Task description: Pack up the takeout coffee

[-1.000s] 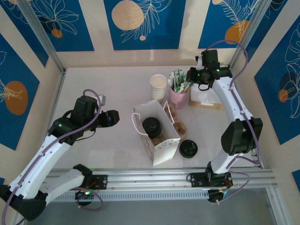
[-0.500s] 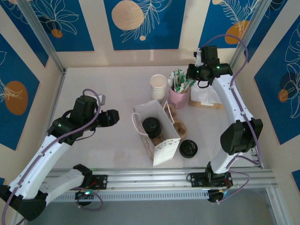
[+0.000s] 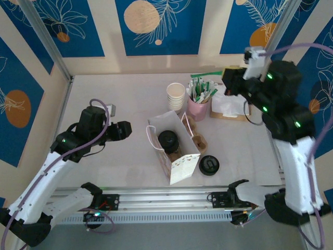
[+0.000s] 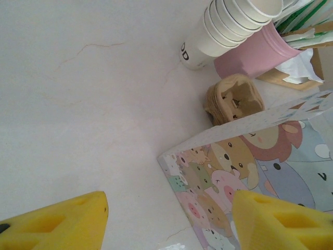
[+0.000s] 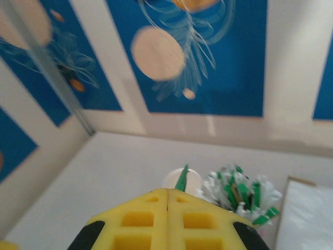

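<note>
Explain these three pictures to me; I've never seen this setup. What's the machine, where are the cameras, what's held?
Two robot arms stand at a table's near edge. One picture looks down from above; the others come from wrist cameras, yellow fingers in view. On the table: a cartoon-print paper bag holding a lidded coffee cup, a cardboard carrier, a loose black lid, stacked white cups, a pink cup of sachets, napkins. The left gripper is open beside the bag, holding nothing. The right gripper is shut, apparently pinching a green sachet.

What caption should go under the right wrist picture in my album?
Yellow fingers pinch a green stick in front of the other green-and-white sticks.
</note>
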`<state>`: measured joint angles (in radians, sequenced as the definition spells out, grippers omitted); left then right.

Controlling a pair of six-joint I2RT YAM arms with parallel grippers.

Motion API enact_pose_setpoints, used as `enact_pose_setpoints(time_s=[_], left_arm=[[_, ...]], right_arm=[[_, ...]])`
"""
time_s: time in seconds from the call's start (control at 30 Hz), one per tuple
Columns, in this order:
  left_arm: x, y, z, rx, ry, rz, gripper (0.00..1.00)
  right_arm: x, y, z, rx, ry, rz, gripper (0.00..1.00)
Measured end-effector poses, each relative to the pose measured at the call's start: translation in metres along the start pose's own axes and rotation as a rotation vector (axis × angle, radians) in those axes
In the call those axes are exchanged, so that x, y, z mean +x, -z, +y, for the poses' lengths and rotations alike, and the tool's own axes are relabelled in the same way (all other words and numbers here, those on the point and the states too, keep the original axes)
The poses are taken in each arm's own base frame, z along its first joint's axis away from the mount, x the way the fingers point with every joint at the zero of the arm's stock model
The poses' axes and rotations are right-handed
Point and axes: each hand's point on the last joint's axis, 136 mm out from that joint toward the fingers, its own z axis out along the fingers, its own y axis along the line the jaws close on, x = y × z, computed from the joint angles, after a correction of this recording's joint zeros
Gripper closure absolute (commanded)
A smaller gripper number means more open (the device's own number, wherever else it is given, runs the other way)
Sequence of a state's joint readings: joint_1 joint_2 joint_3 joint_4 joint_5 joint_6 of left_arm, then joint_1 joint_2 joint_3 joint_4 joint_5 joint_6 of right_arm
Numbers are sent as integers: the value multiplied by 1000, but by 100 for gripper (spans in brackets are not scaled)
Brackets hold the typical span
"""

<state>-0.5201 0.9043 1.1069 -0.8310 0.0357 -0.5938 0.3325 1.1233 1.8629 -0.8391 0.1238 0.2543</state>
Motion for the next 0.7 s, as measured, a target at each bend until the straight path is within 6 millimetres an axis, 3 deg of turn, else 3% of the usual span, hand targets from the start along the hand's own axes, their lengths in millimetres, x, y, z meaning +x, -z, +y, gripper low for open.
enact_pose_setpoints(time_s=[0.13, 0.27, 0.47, 0.7], left_arm=[[0, 1, -1, 4, 8, -2, 36], [1, 2, -3, 16, 18, 2, 36], [1, 2, -3, 21, 28, 4, 36], [2, 3, -5, 28, 29, 6, 37]], right_arm=[[-10, 53, 35, -140, 4, -74, 100], [-1, 75, 56, -244, -13, -55, 100], [24, 78, 70, -321, -34, 46, 100], [58, 69, 72, -330, -37, 180, 100]])
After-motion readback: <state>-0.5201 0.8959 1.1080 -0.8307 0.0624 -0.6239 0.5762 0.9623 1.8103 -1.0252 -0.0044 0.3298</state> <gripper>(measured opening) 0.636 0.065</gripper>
